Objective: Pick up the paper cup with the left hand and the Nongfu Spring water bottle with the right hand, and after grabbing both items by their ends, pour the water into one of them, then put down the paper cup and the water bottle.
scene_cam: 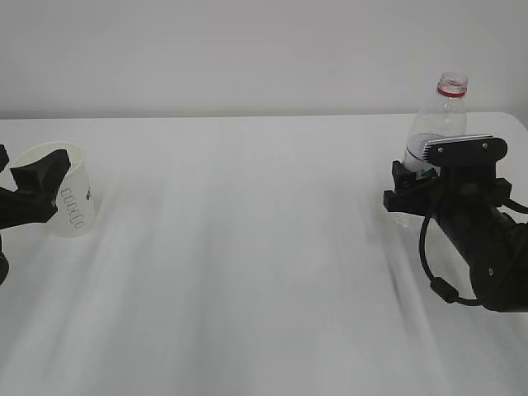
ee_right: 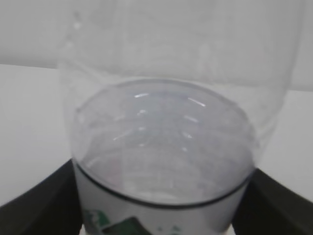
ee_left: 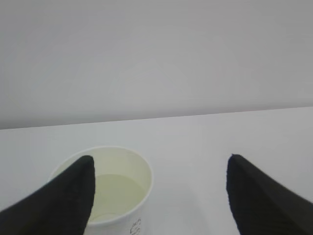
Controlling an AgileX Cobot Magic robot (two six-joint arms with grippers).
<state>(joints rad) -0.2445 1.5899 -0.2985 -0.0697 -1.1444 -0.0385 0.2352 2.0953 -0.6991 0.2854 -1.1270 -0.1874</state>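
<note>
Both pincers are standing wide, each with its thing between the jaws: the left pincer (ee_left: 161,188) is straddling the cup (scene_cam: 68,198) at the counter's (scene_cam: 264,247) left edge, and the right pincer (scene_cam: 412,186) is flanking the bottle (scene_cam: 436,124) at the far right. Whether either is truly clamping is not clear; the cup is leaning slightly, sitting off toward the left jaw with a gap to the other, and water (ee_left: 115,196) is already lying in it. Bottle is standing upright, uncapped, part full, so closing the jaws to grip both things probably comes next.
</note>
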